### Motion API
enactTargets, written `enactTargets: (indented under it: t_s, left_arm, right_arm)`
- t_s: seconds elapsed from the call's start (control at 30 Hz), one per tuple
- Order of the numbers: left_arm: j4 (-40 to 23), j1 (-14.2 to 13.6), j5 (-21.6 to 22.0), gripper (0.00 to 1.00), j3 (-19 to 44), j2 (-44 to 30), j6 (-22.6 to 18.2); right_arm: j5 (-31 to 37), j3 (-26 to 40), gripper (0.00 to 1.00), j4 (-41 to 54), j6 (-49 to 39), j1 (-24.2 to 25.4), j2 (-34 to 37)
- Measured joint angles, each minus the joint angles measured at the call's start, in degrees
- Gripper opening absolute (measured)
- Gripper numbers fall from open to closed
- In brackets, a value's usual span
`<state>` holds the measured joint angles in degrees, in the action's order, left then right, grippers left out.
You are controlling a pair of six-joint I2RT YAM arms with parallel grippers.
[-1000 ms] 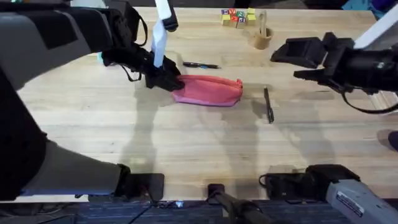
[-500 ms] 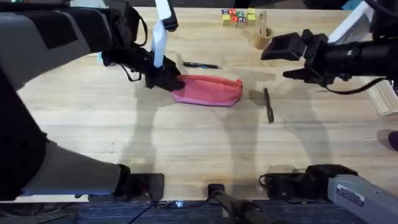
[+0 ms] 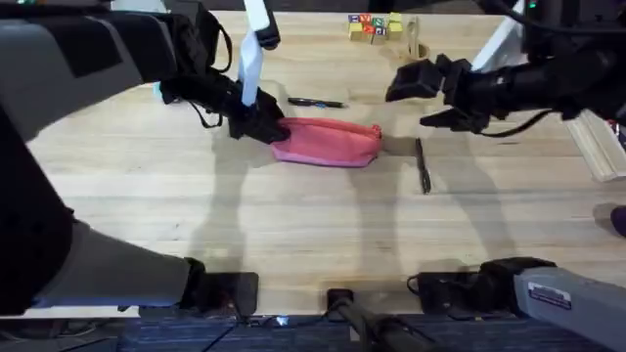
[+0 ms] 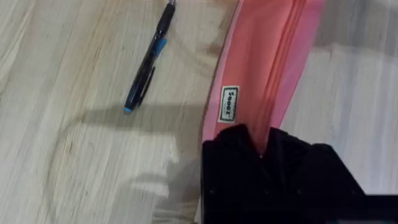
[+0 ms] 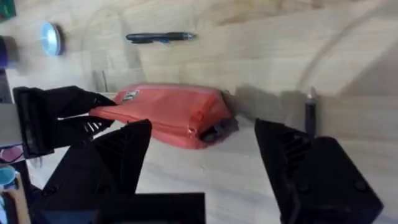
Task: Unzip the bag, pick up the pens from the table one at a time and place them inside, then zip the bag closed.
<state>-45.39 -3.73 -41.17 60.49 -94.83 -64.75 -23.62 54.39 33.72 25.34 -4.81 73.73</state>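
Note:
The pink bag lies on the wooden table, zipper closed along its top. My left gripper is shut on the bag's left end; its black fingers pinch the pink fabric at the zipper seam. One dark pen with a bluish part lies just behind the bag, also seen as the pen and the pen. The other pen lies to the bag's right. My right gripper hovers open above and right of the bag's right end, where the zipper pull sits.
A wooden cup and coloured blocks stand at the back. A light wooden block lies at the right edge. A small round disc lies beyond the far pen. The table's front half is bare wood.
The right arm has swung leftward toward the bag's right end, its gripper still open. The left gripper, bag and pens have not moved.

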Motion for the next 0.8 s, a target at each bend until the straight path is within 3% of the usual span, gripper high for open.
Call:
enactTargets:
  t_s: [0.8]
  left_arm:
    - [0.0,0.0,0.0,0.042,0.0,0.0,0.0]
  right_arm:
    - [0.0,0.0,0.996,-9.3,3.1,-8.7,14.9]
